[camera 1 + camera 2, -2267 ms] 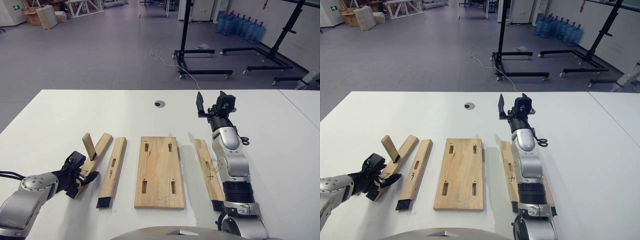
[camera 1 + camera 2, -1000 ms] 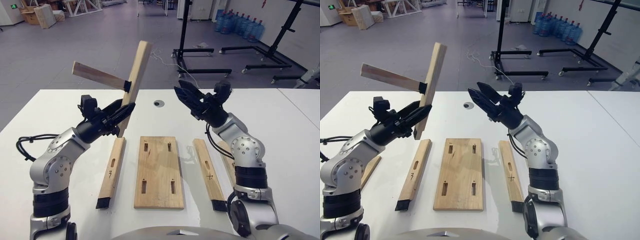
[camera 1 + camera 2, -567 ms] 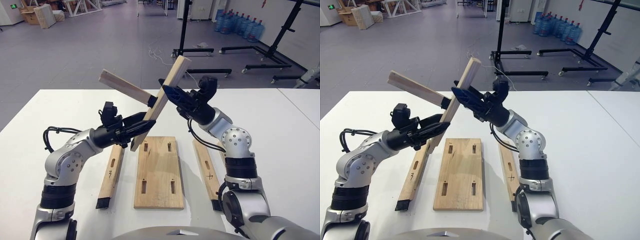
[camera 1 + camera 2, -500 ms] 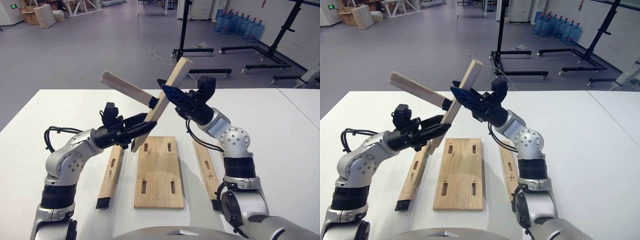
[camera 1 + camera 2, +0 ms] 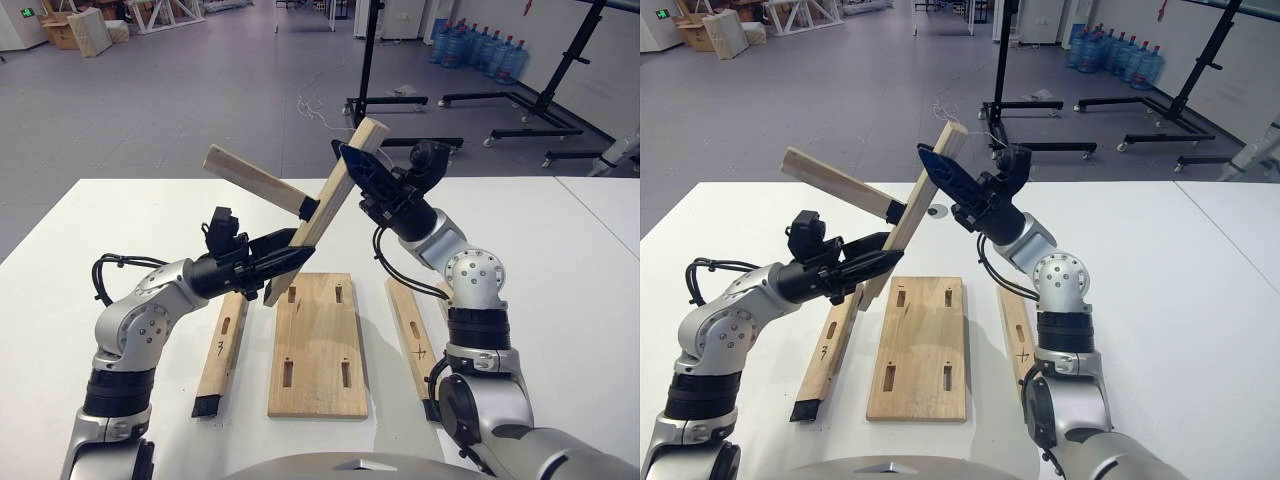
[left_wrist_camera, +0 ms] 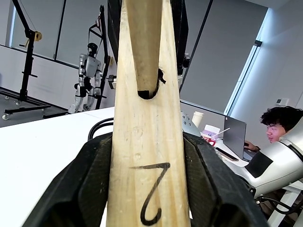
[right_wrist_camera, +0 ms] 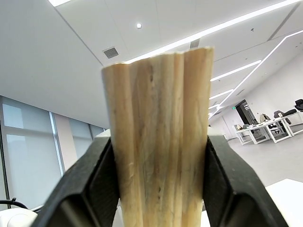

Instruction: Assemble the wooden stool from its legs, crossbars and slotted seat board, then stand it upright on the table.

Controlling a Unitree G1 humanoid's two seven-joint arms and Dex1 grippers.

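Above the slotted seat board [image 5: 318, 345], which lies flat in the middle of the worktop [image 5: 100, 230], the robot holds one leg [image 5: 328, 205] up in the air on a slant, its low end over the board's far edge and its top leaning off toward the robot's right. The left claw [image 5: 285, 262] is clamped on the lower part of that leg, and the right claw [image 5: 358, 168] is closed on it near the top, the wood sitting snug between its fingers. A crossbar [image 5: 255, 180] is already plugged into the leg's side slot and sticks out up and away to the board's left. My guess is the two-handed hold is there to pass the lopsided piece from the left claw to the right. One spare leg [image 5: 224, 345] lies just left of the board and another spare leg [image 5: 415, 345] just right of it, both waiting their turn.
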